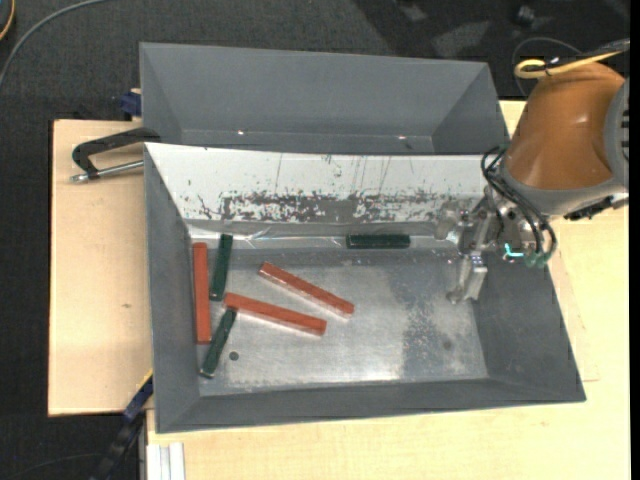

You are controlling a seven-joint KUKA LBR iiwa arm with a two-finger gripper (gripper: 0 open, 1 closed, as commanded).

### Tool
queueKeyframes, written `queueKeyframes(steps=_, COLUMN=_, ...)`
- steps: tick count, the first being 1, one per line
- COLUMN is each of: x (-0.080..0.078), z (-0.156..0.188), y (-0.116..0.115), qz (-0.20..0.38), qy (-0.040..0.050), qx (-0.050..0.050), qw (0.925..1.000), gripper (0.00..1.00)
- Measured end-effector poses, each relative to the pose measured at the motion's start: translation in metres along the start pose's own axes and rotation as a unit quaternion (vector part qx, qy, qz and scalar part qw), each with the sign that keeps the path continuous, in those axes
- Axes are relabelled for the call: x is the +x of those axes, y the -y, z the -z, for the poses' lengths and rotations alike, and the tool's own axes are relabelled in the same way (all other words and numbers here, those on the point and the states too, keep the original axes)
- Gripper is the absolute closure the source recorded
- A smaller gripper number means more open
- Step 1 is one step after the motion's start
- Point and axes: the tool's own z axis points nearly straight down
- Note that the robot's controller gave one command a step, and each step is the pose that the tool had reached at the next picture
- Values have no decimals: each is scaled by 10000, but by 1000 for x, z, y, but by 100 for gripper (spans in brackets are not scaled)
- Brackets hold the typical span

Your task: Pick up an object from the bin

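Setting: robotics laboratory, test cell. Indicators:
- A robot arm with an orange wrist cover [565, 128] and exposed wiring carries the pincer [466, 286] inside a scuffed grey sheet-metal bin [330, 98].
- Above and left of the pincer, beyond the bin, a loose cable [100, 6] crosses the dark carpeted floor [300, 8].

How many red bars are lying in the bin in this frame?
3. The left red bar lies along the left wall; the upper red bar lies diagonally mid-floor; the lower red bar lies just in front of it. None looks hidden.
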Motion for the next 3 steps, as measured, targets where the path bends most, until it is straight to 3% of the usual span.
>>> queueKeyframes(steps=1, x=-34, z=-41, y=-68, qz=-117, qy=46, qx=-14, qw=9999, gripper=0)
queueKeyframes(steps=2, x=-33, z=-95, y=-79, qz=73, qy=40, qx=0, qw=10000, gripper=0)
queueKeyframes(steps=3, x=-13, z=-32, y=-120, qz=-495, qy=75, qx=-13, qw=9987, gripper=0)
